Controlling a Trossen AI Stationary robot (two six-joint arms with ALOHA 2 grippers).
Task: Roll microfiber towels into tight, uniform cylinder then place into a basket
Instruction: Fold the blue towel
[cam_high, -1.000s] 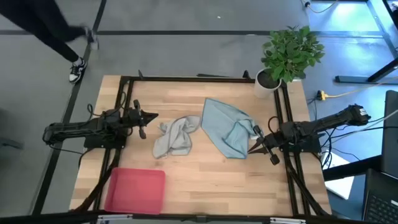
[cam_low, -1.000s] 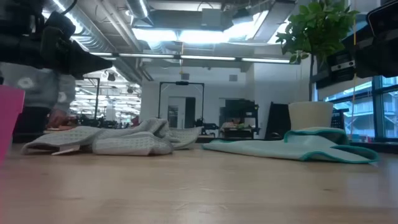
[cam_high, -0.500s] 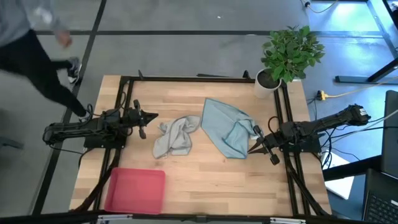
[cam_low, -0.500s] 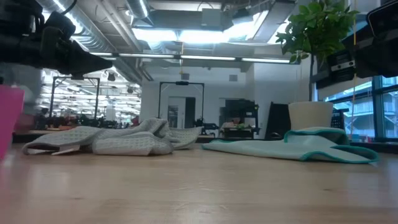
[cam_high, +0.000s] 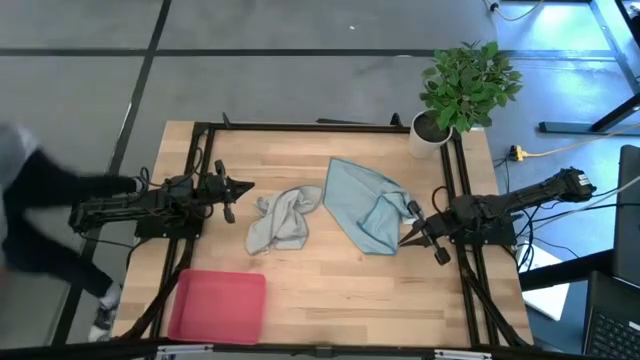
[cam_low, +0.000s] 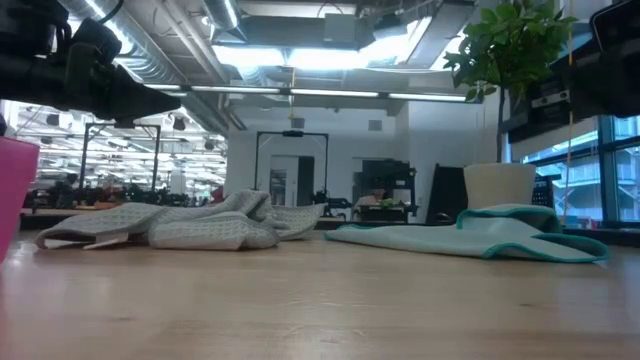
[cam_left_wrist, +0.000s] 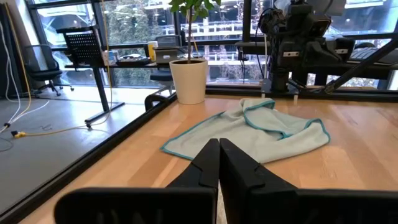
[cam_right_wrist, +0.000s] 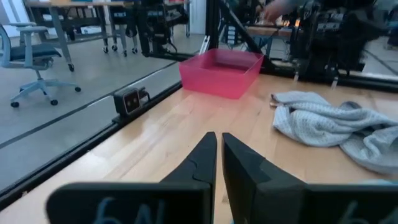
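The light grey towel lies crumpled at the table's middle; it also shows in the right wrist view. The pale blue-teal towel lies spread to its right, with its right part folded over, and also shows in the left wrist view. The pink-red tray stands at the near left. My left gripper is shut and empty, held above the table left of the grey towel. My right gripper is shut and empty, held above the table beside the blue towel's right edge.
A white pot with a green plant stands at the far right corner. A dark metal frame runs along the table's edges. A person moves on the floor beyond the table's left edge. Bare wood lies along the near edge right of the tray.
Both arms and both towels have kept still. A person outside the table's left side has walked from the far left corner toward the near side.
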